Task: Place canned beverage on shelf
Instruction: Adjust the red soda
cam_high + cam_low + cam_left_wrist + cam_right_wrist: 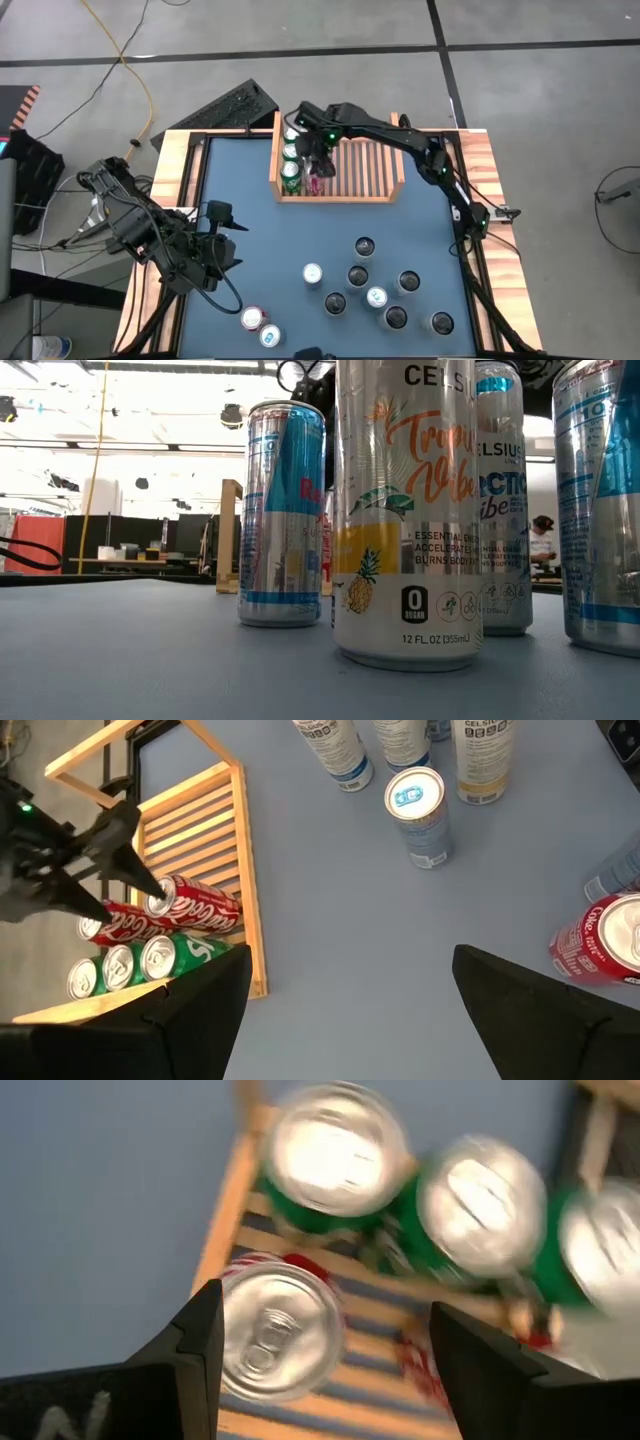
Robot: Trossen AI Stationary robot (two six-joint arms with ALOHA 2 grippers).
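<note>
The right pincer (pixel 318 160) hangs over the left part of the shelf (pixel 390 192), which sits at the far side of the blue worktop (pixel 260 250). Its fingers stand apart, released, with a red can (pixel 282 1330) below and between them; from the wrist view the can stands upright on the slats and the fingers do not touch it. Three green cans (pixel 291 170) stand in a row along the shelf's left wall, just beside the red ones. In the left wrist view two red cans show beside the green ones, with the right arm's dark fingers above them. The left pincer (pixel 215 250) waits over the worktop's left side, open and empty. Nearer the front, a loose cluster of cans (pixel 375 285) stands on the worktop's right half, and two more cans (pixel 258 325) stand near the front edge. The low view shows a pineapple-printed can (pixel 405 510) up close.
</note>
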